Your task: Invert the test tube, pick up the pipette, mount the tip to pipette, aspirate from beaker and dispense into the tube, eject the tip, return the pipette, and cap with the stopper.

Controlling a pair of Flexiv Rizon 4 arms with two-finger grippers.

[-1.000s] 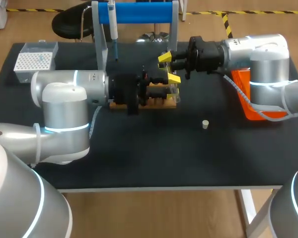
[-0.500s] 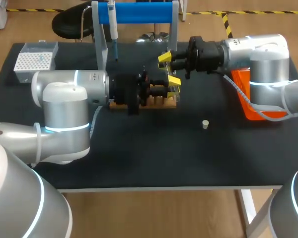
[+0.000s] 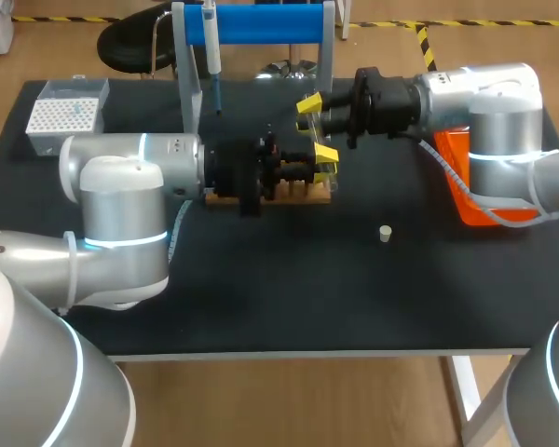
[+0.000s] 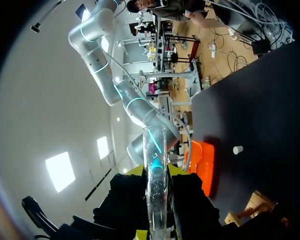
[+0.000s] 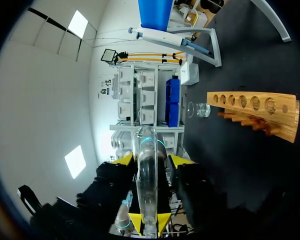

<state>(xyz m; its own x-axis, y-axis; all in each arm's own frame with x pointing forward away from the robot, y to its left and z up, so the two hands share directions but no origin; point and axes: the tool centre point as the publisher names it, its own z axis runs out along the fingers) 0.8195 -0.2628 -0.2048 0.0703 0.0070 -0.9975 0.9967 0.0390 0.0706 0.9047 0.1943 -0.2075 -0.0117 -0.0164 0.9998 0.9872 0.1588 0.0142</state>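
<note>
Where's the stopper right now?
In the head view the stopper stands alone on the black table, right of centre. It is nearer the front edge than the wooden rack and to the left of the orange bin.

The rack (image 3: 307, 195) sits mid-table, with the pipette stand (image 3: 261, 23) behind it. The tip box (image 3: 63, 115) lies far left, the stopper (image 3: 385, 233) and bin (image 3: 466, 210) to the right.

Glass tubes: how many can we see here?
1: the test tube, in the air by the wooden rack, between the left arm and right arm. Others may hide behind them.
</note>
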